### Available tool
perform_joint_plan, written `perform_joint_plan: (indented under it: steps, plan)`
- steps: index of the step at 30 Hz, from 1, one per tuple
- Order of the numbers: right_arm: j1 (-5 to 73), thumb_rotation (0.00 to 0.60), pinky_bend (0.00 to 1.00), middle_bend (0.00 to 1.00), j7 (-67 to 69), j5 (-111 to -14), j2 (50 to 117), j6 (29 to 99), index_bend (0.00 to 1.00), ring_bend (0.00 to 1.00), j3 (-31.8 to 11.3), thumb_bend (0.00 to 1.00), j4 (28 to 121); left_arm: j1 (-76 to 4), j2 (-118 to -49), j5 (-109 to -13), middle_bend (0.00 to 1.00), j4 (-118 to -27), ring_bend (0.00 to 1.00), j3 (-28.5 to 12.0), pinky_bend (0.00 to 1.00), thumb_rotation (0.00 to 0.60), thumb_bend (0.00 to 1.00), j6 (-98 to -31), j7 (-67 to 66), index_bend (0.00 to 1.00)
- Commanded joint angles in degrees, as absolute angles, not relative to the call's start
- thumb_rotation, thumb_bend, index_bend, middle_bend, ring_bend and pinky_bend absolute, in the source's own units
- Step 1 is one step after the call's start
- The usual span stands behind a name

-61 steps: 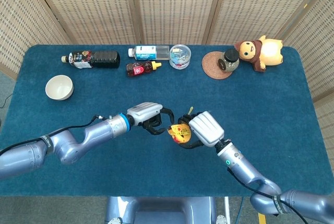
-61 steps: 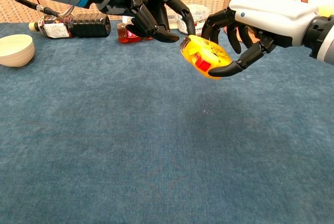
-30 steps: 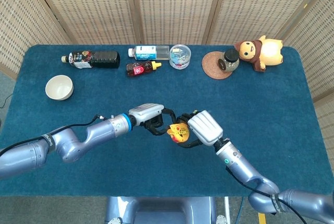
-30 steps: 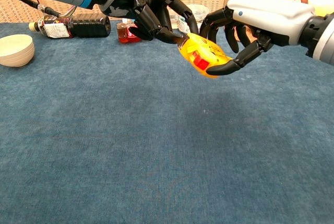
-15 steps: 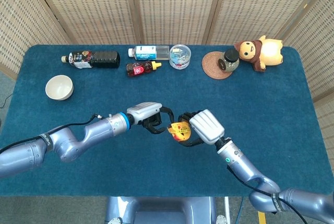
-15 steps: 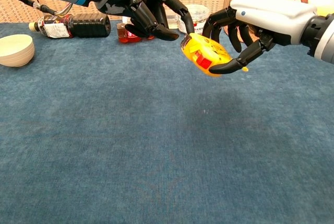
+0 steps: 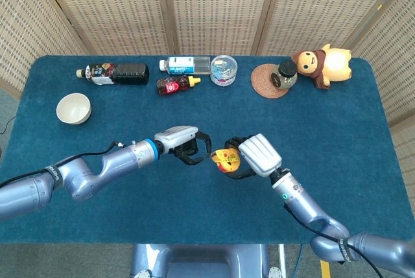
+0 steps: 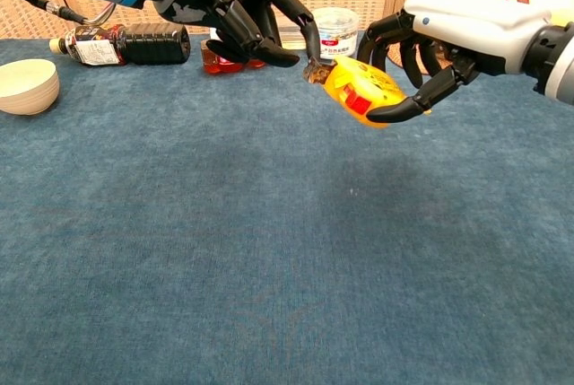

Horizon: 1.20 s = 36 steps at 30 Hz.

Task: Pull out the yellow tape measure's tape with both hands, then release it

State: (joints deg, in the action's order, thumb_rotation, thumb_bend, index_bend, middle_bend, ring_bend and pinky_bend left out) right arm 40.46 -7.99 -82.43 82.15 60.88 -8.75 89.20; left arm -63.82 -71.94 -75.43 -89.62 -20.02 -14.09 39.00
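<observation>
The yellow tape measure is being held above the blue table, right of centre in the upper part of the chest view, wrapped by the curled fingers of the right hand. Its tape tip is being touched by a fingertip of the left hand; whether it is being pinched cannot be told.
</observation>
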Motion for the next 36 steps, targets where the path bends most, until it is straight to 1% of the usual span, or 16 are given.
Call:
perform_joint_plan:
  steps: [1,10,16,29,36]
  plan:
    - [40.4,0.358,0.63,0.58,-7.5,-82.3,82.2,60.7,0.55,0.6,-8.8,0.23,88.9,-63.7,-72.0,-75.5,0.95,-89.5,0.94,-20.0,0.9,0.6,0.41,-14.2,39.1,0.42]
    - [40.6,0.355,0.63,0.58,-6.3,-82.7,82.0,61.1,0.55,0.61,-9.1,0.24,88.8,-63.7,-72.5,-75.2,0.95,-88.6,0.94,-19.8,0.9,0.6,0.41,-15.4,38.5,0.48]
    - [40.7,0.357,0.63,0.59,-6.1,-82.7,82.0,61.2,0.55,0.61,-9.4,0.24,89.1,-63.9,-72.9,-74.4,0.95,-88.3,0.94,-19.5,0.9,0.6,0.41,-15.9,37.9,0.49]
    - [40.4,0.358,0.64,0.59,-5.5,-83.1,81.5,62.0,0.56,0.61,-9.5,0.24,89.8,-64.3,-73.7,-71.8,0.95,-88.3,0.94,-19.4,0.9,0.6,0.41,-17.3,36.3,0.59]
    - [40.1,0.357,0.64,0.59,-5.6,-83.4,81.4,62.4,0.56,0.61,-9.1,0.24,89.3,-64.2,-73.1,-71.2,0.95,-89.0,0.94,-19.6,0.9,0.6,0.41,-17.2,36.1,0.63]
